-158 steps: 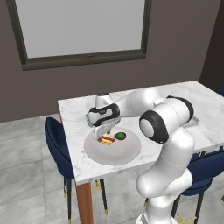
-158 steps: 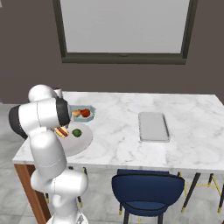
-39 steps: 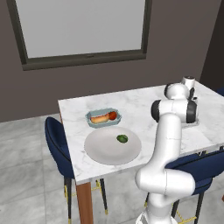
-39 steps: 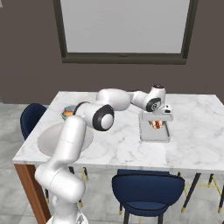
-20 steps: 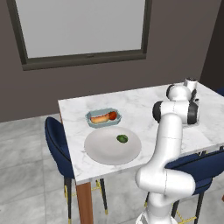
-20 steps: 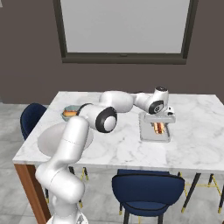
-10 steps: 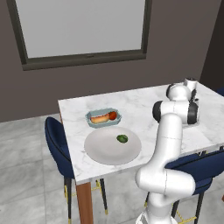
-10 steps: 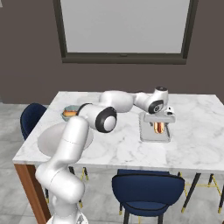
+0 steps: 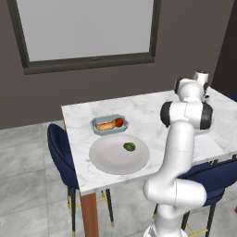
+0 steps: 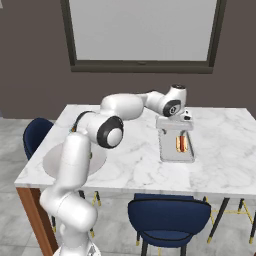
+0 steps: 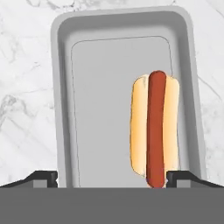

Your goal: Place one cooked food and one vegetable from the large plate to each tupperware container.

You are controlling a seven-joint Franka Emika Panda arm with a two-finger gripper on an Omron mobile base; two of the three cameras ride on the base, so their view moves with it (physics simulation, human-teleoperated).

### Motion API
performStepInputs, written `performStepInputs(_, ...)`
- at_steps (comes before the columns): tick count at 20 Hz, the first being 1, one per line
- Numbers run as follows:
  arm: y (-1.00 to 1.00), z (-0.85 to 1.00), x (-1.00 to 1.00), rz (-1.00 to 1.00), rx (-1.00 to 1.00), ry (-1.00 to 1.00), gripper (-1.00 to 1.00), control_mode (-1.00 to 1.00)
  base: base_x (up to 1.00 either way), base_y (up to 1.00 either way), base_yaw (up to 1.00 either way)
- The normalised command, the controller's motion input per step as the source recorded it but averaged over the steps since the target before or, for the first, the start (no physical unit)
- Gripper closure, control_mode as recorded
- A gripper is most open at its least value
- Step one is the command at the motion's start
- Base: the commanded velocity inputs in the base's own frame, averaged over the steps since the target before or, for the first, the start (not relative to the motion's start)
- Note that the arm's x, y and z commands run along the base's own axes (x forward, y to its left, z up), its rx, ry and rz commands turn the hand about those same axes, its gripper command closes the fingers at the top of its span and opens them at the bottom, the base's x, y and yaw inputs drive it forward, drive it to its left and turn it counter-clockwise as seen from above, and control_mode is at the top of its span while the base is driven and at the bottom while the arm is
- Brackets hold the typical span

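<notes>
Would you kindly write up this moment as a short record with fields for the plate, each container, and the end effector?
large plate: on the marble table, holding one green vegetable
blue-green container: beside the plate, holding a hot dog and a red vegetable
grey container: holds one hot dog lying along one long side; no vegetable in it
end effector: above the grey container, fingertips apart, holding nothing
left to do: green vegetable not yet in the grey container
</notes>
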Motion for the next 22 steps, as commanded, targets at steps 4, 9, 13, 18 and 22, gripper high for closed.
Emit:
performStepInputs(4,0.73,0.9,-0.88,0.0,0.01,0.0,-1.0,-1.0,0.0,0.0,0.0)
performStepInputs(9,1.0,0.57,-1.0,0.06,0.0,0.0,-1.0,-1.0,0.0,0.0,0.0)
performStepInputs(13,1.0,0.53,-0.99,0.0,0.0,0.0,-1.0,-1.0,0.0,0.0,0.0)
performStepInputs(18,1.0,0.3,-0.64,0.0,0.0,0.03,-1.0,-1.0,0.0,0.0,0.0)
performStepInputs(22,1.0,-0.11,-0.36,0.0,0.0,-0.03,-1.0,-1.0,0.0,0.0,0.0)
